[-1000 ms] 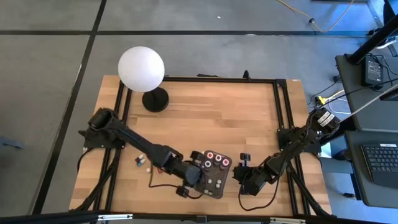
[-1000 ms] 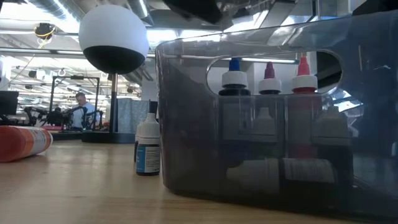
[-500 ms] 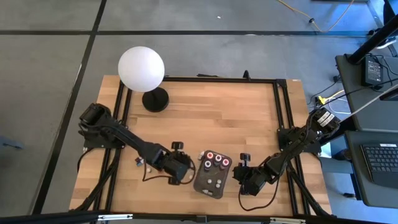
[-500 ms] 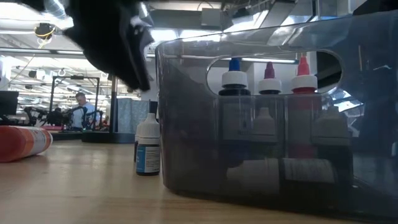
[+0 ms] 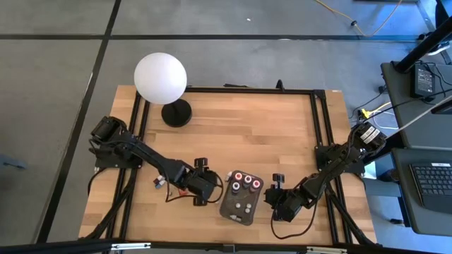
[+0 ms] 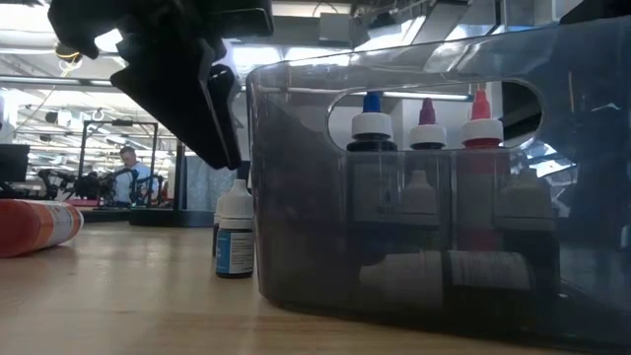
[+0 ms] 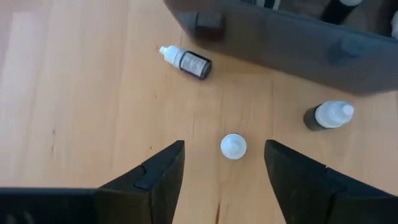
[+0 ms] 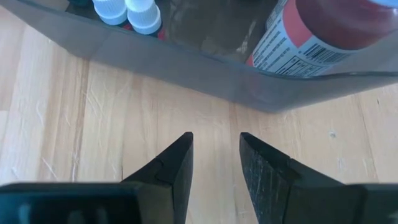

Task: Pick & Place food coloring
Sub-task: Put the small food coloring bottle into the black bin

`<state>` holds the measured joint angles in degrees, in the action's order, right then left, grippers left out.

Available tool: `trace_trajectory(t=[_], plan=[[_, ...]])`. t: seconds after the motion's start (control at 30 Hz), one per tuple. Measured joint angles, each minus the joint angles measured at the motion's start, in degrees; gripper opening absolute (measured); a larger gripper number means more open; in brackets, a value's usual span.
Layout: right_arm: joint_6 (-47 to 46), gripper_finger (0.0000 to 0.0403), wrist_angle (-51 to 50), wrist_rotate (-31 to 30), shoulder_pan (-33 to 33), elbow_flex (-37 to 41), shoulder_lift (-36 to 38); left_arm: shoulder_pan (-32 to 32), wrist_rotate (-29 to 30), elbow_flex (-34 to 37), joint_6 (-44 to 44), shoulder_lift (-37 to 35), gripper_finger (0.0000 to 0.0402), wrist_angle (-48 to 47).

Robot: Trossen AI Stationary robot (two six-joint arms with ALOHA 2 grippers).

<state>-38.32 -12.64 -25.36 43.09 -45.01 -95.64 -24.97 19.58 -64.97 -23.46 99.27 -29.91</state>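
Several food coloring bottles stand in the dark grey tray (image 5: 241, 197), their caps showing through its wall (image 6: 426, 128). One small white-capped bottle (image 7: 233, 147) stands upright on its base on the wood beside the tray's left side (image 6: 235, 235). My left gripper (image 7: 224, 165) hangs open over it, a finger on either side, touching nothing. One dark bottle lies on its side nearby (image 7: 186, 61) (image 7: 328, 115); another stands upright. My right gripper (image 8: 216, 162) rests open at the tray's right side (image 5: 277, 192), nothing between its fingers.
More loose bottles lie to the left of my left arm (image 5: 157, 182); an orange-red one lies on its side (image 6: 35, 225). A white globe lamp (image 5: 161, 77) stands at the far left. Bare wood stretches across the table's far half (image 5: 247, 127).
My left gripper has left the space over the tray's left part, gone toward the table's left edge and sunk. It now hangs beside the tray over the upright bottle.
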Motion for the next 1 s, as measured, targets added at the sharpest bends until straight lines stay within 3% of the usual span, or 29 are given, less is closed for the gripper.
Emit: trace_trajectory(t=[0.33, 0.5, 1.0], plan=[[0.02, 0.0134, -0.04, -0.02, -0.02, 0.00, 0.00, 0.02, 8.20, 0.00, -4.81, 0.00, 0.0219, 0.15], [0.04, 0.0134, -0.04, -0.02, 0.00, 0.00, 0.00, -0.11, 0.38, 0.00, -2.46, 0.00, 0.0217, 0.24], [0.04, 0.0134, -0.07, -0.58, -0.02, 0.07, 0.00, 0.87, -3.25, 0.02, -1.46, 6.40, 0.0161, 2.77]])
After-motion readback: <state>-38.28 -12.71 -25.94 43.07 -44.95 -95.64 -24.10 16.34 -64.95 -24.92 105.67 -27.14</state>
